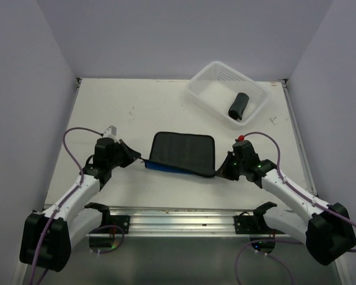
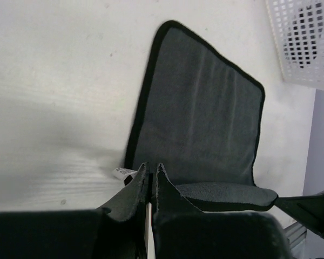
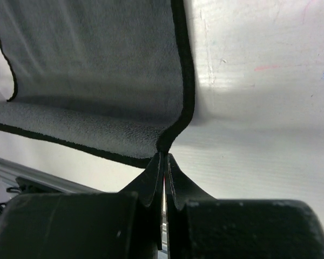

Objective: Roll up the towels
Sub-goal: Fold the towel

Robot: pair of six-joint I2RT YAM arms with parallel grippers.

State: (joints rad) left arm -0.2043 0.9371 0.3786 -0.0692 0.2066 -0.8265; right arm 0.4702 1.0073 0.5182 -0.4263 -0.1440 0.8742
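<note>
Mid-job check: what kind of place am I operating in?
Likely a lab test cell: a white table boxed in by plain walls, a metal mounting rail at its near edge, a towel and basket as props.

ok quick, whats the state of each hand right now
left hand: closed, pinching the near left corner of the flat towel
right hand: closed, pinching its near right corner

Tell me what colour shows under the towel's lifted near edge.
The towel shows bright blue there, clearest in the top external view.

basket (image 2: 305,48) cropped, towel (image 3: 97,70) cut off
</note>
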